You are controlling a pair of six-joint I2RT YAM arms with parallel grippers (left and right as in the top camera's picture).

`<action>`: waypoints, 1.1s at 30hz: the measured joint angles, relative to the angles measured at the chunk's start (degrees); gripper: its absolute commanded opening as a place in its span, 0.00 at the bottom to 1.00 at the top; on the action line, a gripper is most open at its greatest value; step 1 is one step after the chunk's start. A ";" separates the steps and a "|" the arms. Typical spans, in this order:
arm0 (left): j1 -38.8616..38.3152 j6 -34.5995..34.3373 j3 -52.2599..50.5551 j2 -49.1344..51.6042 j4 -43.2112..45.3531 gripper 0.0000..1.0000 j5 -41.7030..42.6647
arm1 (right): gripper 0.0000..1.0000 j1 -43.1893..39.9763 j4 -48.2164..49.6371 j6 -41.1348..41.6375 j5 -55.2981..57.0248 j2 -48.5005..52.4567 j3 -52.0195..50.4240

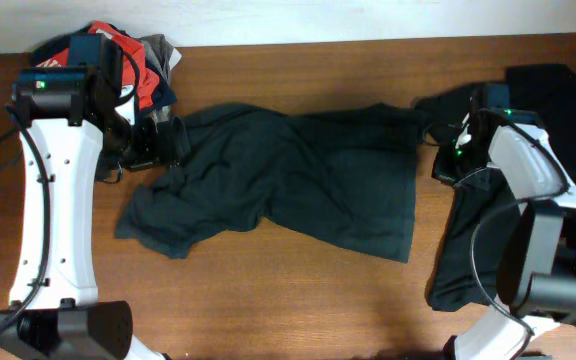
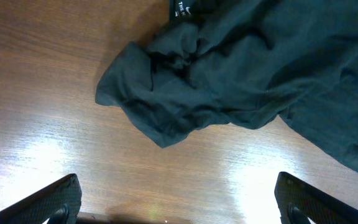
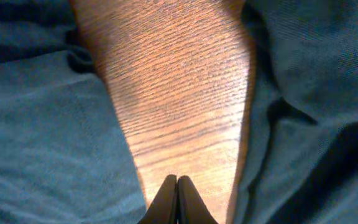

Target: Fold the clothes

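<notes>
Folding looks hardly started: the dark T-shirt (image 1: 298, 185) lies crumpled mid-table (image 1: 268, 310), a pile of clothes (image 1: 153, 62) sits at upper left, the left gripper (image 2: 176, 205) gapes empty beside the shirt, and the right gripper (image 3: 177, 186) is clenched on nothing.

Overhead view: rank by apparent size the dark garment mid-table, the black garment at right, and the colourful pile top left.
1. dark garment mid-table
2. black garment at right, partly covered
3. colourful pile, partly covered
</notes>
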 measured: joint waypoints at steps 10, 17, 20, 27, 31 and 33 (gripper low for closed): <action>0.00 0.00 0.00 0.00 0.00 0.99 0.00 | 0.04 0.00 3.23 -1.49 -0.17 4.24 -0.04; 0.00 0.00 0.00 0.00 -0.42 0.99 0.00 | 0.04 -0.15 4.74 -1.55 0.50 5.55 -0.22; 0.00 0.00 0.00 0.00 -0.42 0.99 0.00 | 0.04 -0.52 4.90 -1.70 0.74 5.66 -0.22; 0.00 0.00 0.00 0.00 -0.37 0.99 0.00 | 0.04 -2.86 5.40 -3.21 1.60 7.67 -0.22; 0.00 0.00 0.00 0.00 -0.20 0.99 0.00 | 0.04 -3.26 5.75 -3.93 1.75 7.85 -0.20; 0.00 0.00 0.00 0.00 -0.20 0.99 0.00 | 0.04 -3.26 5.97 -4.02 2.08 7.85 -0.20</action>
